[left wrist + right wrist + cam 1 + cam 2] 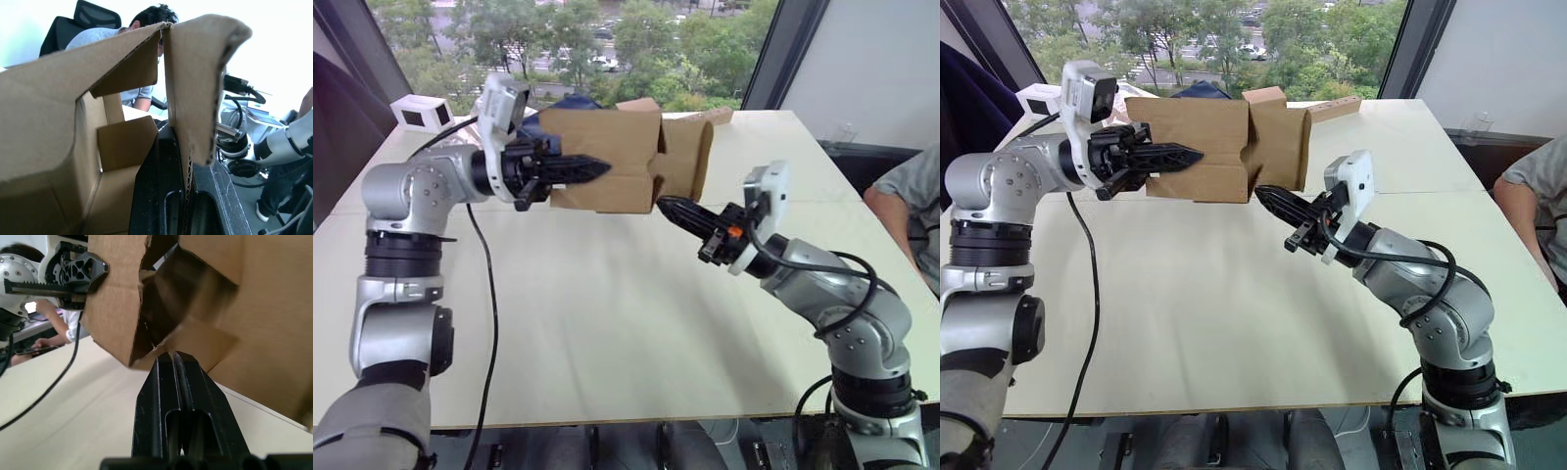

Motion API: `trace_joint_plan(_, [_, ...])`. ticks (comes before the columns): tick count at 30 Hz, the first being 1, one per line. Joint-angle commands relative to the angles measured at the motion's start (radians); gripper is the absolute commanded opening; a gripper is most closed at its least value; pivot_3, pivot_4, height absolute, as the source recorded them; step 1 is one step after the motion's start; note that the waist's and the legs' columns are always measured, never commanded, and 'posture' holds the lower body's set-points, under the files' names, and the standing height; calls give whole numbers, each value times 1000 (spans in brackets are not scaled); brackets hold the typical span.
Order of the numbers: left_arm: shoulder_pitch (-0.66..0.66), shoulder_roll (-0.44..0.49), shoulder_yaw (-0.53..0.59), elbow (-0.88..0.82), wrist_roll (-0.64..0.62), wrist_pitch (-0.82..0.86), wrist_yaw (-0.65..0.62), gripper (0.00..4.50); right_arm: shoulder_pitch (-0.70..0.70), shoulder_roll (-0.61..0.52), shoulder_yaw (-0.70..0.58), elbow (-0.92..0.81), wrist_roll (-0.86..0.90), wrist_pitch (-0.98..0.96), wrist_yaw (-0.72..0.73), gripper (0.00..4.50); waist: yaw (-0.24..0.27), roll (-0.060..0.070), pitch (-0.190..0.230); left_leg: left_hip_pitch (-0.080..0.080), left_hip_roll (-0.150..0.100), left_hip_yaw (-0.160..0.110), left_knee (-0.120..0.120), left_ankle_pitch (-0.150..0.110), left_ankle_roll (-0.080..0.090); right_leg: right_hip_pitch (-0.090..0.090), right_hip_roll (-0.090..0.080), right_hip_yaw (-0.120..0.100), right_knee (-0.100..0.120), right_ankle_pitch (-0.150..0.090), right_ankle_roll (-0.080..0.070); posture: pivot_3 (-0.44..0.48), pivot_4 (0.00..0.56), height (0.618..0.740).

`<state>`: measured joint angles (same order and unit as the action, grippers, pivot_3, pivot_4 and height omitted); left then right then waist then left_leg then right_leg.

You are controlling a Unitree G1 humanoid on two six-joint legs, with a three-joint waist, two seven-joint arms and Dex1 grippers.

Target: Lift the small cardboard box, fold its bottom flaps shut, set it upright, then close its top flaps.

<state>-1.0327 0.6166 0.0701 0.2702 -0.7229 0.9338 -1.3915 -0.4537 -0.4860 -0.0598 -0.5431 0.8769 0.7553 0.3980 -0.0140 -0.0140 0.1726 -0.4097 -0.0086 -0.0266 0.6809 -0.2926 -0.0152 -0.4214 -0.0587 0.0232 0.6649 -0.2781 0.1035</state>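
The small cardboard box (607,157) hangs on its side above the table (607,323), plain brown. My left gripper (592,168) is shut on a cardboard panel at the box's left end; that panel is pinched between the black fingers (161,196). At the box's right end the bottom flaps (690,152) stand partly folded, with a gap into the inside. My right gripper (668,206) is shut, and its tip (172,357) is at the lower edge of those flaps, just below the box's right corner. The top flaps at the left end are mostly hidden behind my left gripper.
A small white box (423,113) sits at the table's far left corner. Something dark blue (573,101) lies behind the cardboard box. A person (906,196) sits beyond the table's right edge. A black cable (489,294) hangs from my left arm.
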Motion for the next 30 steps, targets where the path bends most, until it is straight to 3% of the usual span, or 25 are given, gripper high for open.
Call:
trace_joint_plan(1, [-9,5,19,-32,-25,0,3,0,-16,10,-14,-16,9,-17,11,23,0,0,0,0,0,0,0,0,0,0,0,0,0,0,0,0,150,740])
trace_joint_plan(14, [6,-6,13,-39,-30,-3,8,0,-49,41,24,-8,-13,-26,60,23,0,0,0,0,0,0,0,0,0,0,0,0,0,0,0,0,150,740])
trace_joint_plan(19, [1,1,20,-22,-20,-19,10,0,-15,-66,-77,-51,75,22,108,23,2,0,0,0,0,0,0,0,0,0,-1,0,0,0,0,0,150,740])
trace_joint_plan(24, [-2,7,22,-18,-20,-24,8,0,-18,-192,-288,12,265,65,122,23,2,0,0,0,0,0,0,0,0,0,-1,0,0,0,0,0,150,740])
trace_joint_plan(27, [-3,5,21,-21,-22,-23,13,0,-20,-199,-333,100,238,31,115,23,1,0,0,0,0,0,0,0,0,1,-1,0,0,0,0,0,150,740])
trace_joint_plan(30, [-2,3,20,-26,-25,-22,14,0,-38,-184,-285,212,80,-57,95,23,-2,0,0,0,0,0,0,0,0,1,0,0,0,0,0,0,150,740])
